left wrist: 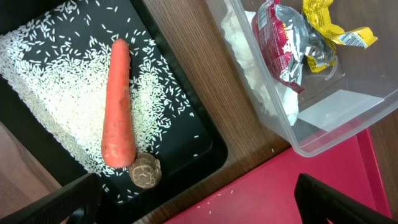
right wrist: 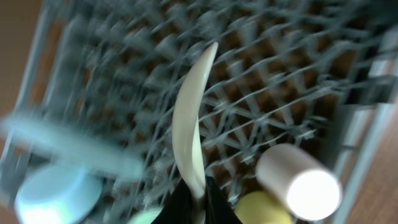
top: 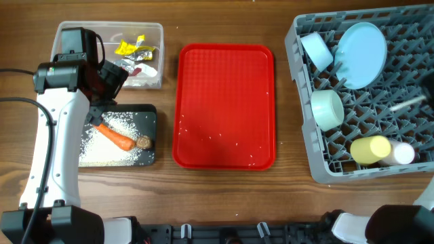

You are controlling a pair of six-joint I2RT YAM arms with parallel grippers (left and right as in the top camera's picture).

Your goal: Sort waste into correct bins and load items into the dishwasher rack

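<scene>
Now right gripper (right wrist: 194,198) clenched on handle of white spoon (right wrist: 189,118), over dishwasher rack (top: 310,139) at right; view blurred. Rack holds plate (top: 359,44), far bowl (top: 317,49), near bowl (top: 327,108), yellow cup (top: 369,149), pink cup (top: 400,154). Left gripper (left wrist: 199,202) released, jaws wide, nothing between, over far edge of black tray (top: 148,116). Tray, near left, holds carrot (left wrist: 118,106), brown lump (left wrist: 145,171), rice (left wrist: 56,81). Clear tub (top: 108,26), far left, holds red wrapper (left wrist: 283,43), yellow wrapper (left wrist: 333,28), white paper (left wrist: 249,56). Red tray (top: 224,81) in middle, few grains.

Overhead camera straight down on the whole tabletop (top: 224,20), left wrist close above black tray (left wrist: 186,134) and clear tub (left wrist: 323,134) at left edge, right wrist close over dishwasher rack (right wrist: 273,81) at right edge, only left fully inside overhead's view
</scene>
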